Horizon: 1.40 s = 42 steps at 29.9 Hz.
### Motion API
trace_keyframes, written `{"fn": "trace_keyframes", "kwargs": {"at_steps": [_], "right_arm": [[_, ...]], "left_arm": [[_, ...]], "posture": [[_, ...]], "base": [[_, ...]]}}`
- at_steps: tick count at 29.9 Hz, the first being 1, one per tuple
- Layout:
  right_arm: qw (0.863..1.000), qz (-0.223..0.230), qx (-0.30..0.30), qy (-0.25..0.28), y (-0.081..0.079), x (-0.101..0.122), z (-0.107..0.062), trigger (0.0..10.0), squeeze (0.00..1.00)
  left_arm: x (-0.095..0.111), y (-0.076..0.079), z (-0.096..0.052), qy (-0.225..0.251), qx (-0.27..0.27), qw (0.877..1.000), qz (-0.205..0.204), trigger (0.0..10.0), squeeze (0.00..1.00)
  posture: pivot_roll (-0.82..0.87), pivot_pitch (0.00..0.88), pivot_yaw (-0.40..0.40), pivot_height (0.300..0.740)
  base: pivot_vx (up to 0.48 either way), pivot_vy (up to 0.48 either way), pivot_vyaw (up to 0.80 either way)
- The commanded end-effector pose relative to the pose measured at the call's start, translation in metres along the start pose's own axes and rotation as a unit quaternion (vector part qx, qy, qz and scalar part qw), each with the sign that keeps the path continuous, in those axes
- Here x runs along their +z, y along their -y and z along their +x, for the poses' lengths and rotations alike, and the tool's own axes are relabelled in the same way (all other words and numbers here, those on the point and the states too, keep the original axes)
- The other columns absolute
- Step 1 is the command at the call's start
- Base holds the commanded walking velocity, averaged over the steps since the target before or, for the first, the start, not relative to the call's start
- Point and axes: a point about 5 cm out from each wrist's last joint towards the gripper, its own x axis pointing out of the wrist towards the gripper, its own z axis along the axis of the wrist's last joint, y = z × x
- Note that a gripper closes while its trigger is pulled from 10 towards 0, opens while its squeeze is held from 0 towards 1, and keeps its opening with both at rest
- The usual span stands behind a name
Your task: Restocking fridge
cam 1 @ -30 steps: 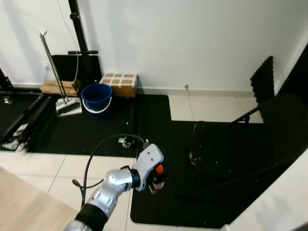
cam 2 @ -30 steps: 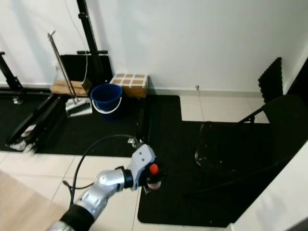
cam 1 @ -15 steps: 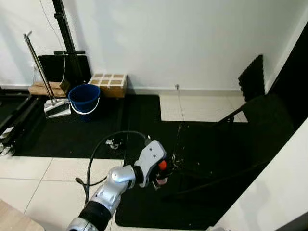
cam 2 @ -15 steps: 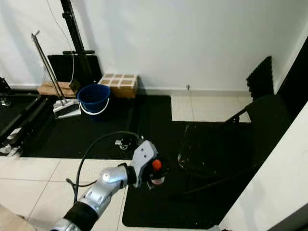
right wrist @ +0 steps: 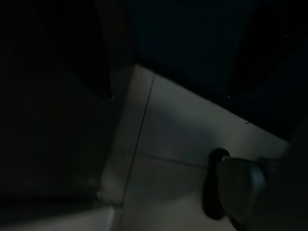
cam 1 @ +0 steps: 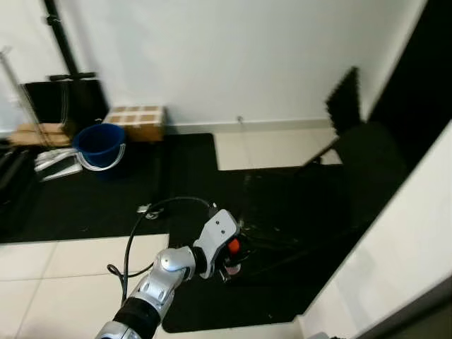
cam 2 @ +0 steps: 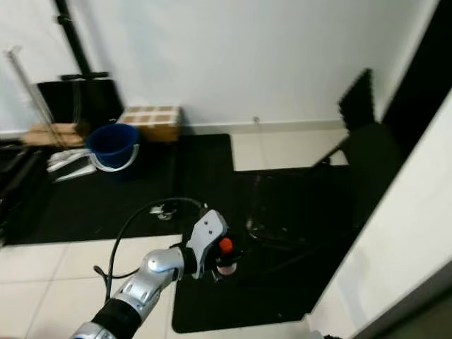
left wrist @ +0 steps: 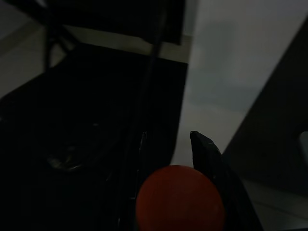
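Left claw (cam 1: 227,258) is held out low in front of the body, its black fingers (left wrist: 207,154) clamped on a small round red-orange item (cam 1: 233,246), possibly a tomato or similar fruit. In the left wrist view the red ball is seated between the two fingers and nothing else is in the grip. Right claw hangs idle in the shade; its fingers can't be made out, so open or shut cannot be told.

What has changed over the last second: the whole scene has slid left in both eye views. The blue plastic bucket (cam 1: 99,145), well beyond the claw and off to its left, has drifted toward the picture edge, along with the brown checked cardboard box (cam 1: 138,120) just past it. That is camera motion, a turn of the robot to its right, not motion of the things. The claw has kept the same pose against the body and the grip has stayed put.

A large white slanted panel (cam 1: 395,261) has come further into view, well off to the right of the claw; it may be the fridge side or door, not confirmable. A black folding chair (cam 1: 353,162) on the black floor mat (cam 1: 183,169) stands between the claw and the wall.

Judgement: transit phase, item in hand and being carried; placing not yet begun. The chair is a likely snag on the path.
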Motion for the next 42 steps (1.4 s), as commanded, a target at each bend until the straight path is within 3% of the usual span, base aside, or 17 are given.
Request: {"fn": "trace_keyframes", "kwargs": {"at_steps": [1,8,18,25,34,36,37,40,41,42], "right_arm": [[1.000,0.001,0.003,-0.003,-0.002,-0.001,0.000,10.0,0.00],[1.000,0.002,0.003,-0.003,-0.003,0.000,0.000,10.0,0.00],[1.000,0.002,0.003,-0.002,-0.004,0.000,0.001,10.0,0.00],[1.000,0.003,0.005,-0.003,-0.005,0.001,0.001,10.0,0.00],[1.000,0.003,0.006,-0.004,-0.006,0.000,0.001,10.0,0.00],[1.000,0.002,0.006,-0.005,-0.006,0.000,0.001,10.0,0.00],[1.000,0.002,0.006,-0.005,-0.006,0.000,0.001,10.0,0.00],[1.000,0.001,0.007,-0.004,-0.007,0.000,0.001,10.0,0.00],[1.000,0.001,0.007,-0.004,-0.007,0.000,0.001,10.0,0.00],[1.000,0.001,0.006,-0.004,-0.008,0.000,0.001,10.0,0.00]], "left_arm": [[-0.003,-0.002,-0.001,-0.007,0.005,1.000,0.007,10.0,0.00],[-0.025,-0.004,-0.007,-0.053,0.040,0.998,-0.007,10.0,0.00],[-0.069,-0.004,-0.027,-0.146,0.109,0.983,-0.032,10.0,0.00],[-0.103,0.004,-0.049,-0.218,0.164,0.960,-0.066,10.0,0.00],[-0.126,0.011,-0.070,-0.258,0.219,0.935,-0.109,10.0,0.00],[-0.135,0.016,-0.079,-0.277,0.238,0.922,-0.126,10.0,0.00],[-0.135,0.016,-0.079,-0.277,0.238,0.922,-0.126,10.0,0.00],[-0.151,0.027,-0.095,-0.311,0.273,0.897,-0.157,10.0,0.00],[-0.151,0.027,-0.095,-0.311,0.273,0.897,-0.157,10.0,0.00],[-0.155,0.030,-0.100,-0.321,0.281,0.889,-0.166,10.0,0.00]], "posture": [[0.05,0.000,-0.002,0.740],[0.05,0.000,-0.002,0.740],[0.05,0.000,0.000,0.740],[0.04,0.000,0.002,0.740],[0.04,0.000,0.005,0.740],[0.04,0.000,0.006,0.740],[0.04,0.000,0.006,0.740],[0.05,0.000,0.007,0.740],[0.05,0.000,0.007,0.740],[0.05,0.000,0.007,0.740]], "base": [[0.000,0.000,-0.80],[0.000,0.000,-0.80],[0.000,0.000,-0.80],[0.000,0.000,-0.80],[0.000,0.000,-0.62],[0.000,0.000,0.00],[0.000,0.000,0.00],[0.000,0.000,-0.27],[0.000,0.000,-0.80],[0.000,0.000,-0.80]]}}
